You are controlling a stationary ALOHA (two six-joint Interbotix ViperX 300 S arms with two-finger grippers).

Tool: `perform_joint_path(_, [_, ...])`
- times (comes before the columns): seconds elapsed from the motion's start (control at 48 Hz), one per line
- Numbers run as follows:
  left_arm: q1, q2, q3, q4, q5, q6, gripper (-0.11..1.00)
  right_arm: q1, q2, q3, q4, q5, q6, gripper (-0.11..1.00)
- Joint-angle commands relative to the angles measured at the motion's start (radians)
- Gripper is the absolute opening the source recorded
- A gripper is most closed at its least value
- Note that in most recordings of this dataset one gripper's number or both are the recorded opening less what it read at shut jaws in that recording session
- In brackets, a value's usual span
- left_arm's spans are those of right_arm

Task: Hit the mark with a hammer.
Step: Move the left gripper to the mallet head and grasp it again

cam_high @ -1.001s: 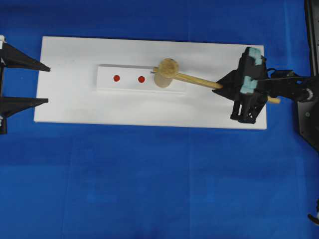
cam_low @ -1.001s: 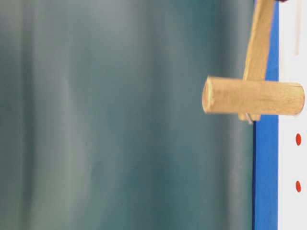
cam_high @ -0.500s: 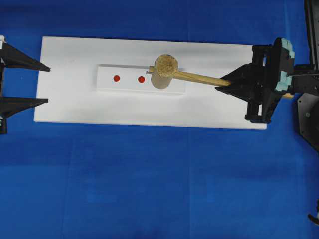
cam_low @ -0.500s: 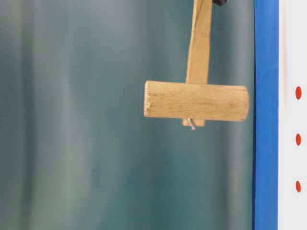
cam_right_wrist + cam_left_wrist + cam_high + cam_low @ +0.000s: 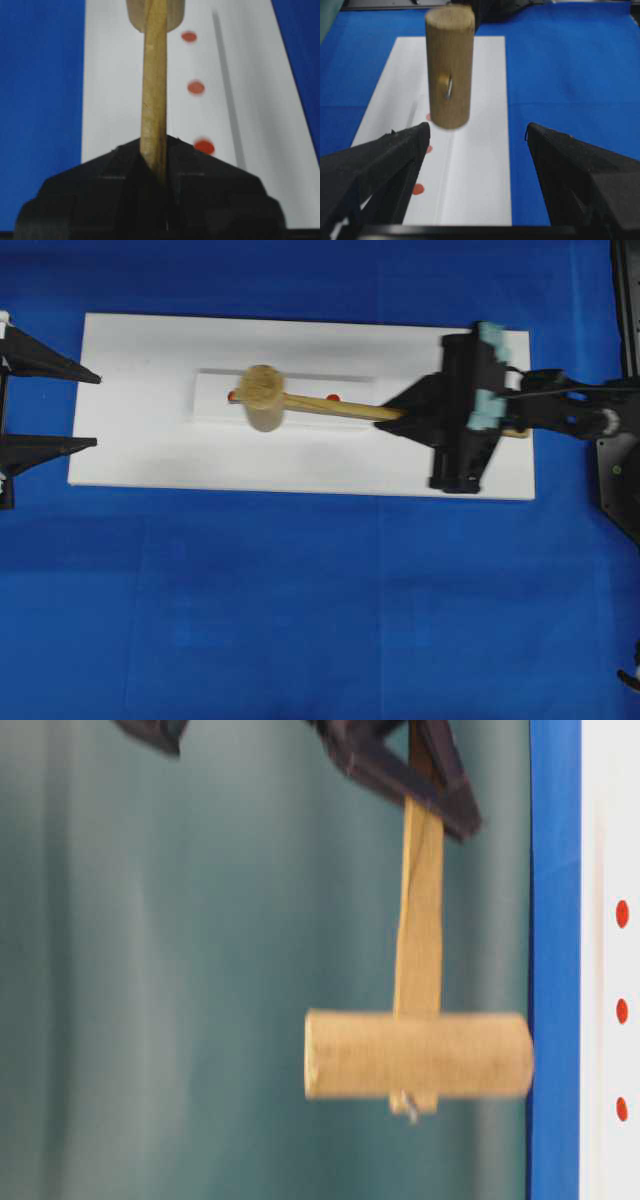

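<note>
1. One light wooden hammer [image 5: 290, 403] with a thick cylindrical head and a long flat handle; a small bent metal pin sticks out of the head's curved side in the left wrist view.
2. Its head hangs above the left end of the raised white strip [image 5: 350, 385], clear of the surface in the table-level view.
3. Three red round marks [image 5: 195, 87] sit in a row on that strip, counted from the right wrist view.
4. One white rectangular board [image 5: 140, 440] carries the strip, on a blue cloth [image 5: 300, 600].
5. The right black gripper [image 5: 397, 417] is clenched on the handle.
6. The left black gripper [image 5: 95, 410] is spread wide, empty, at the board's left edge.
</note>
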Motion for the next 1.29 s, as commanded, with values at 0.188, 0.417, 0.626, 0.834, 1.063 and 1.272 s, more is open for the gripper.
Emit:
perform_joint_path(0.188, [0.003, 0.011, -0.009, -0.002, -0.005, -0.002, 0.75, 0.009, 0.103, -0.156, -0.023, 0.023, -0.002, 0.02])
perform_joint_path(0.417, [0.015, 0.032, -0.008, -0.002, -0.071, -0.02, 0.75, 0.009, 0.107, -0.161, -0.025, 0.025, -0.002, 0.02])
perform_joint_path(0.626, [0.018, 0.193, -0.009, -0.002, -0.241, -0.04, 0.76, 0.009, 0.107, -0.163, -0.025, 0.021, -0.002, 0.02])
perform_joint_path(0.834, [0.029, 0.405, -0.074, -0.002, -0.321, -0.04, 0.79, 0.009, 0.107, -0.163, -0.023, 0.023, -0.002, 0.02])
perform_joint_path(1.063, [0.029, 0.591, -0.19, -0.002, -0.365, -0.037, 0.92, 0.011, 0.107, -0.166, -0.025, 0.025, 0.0, 0.02])
perform_joint_path(1.272, [0.031, 0.658, -0.252, -0.002, -0.345, -0.037, 0.92, 0.014, 0.106, -0.167, -0.025, 0.025, -0.002, 0.02])
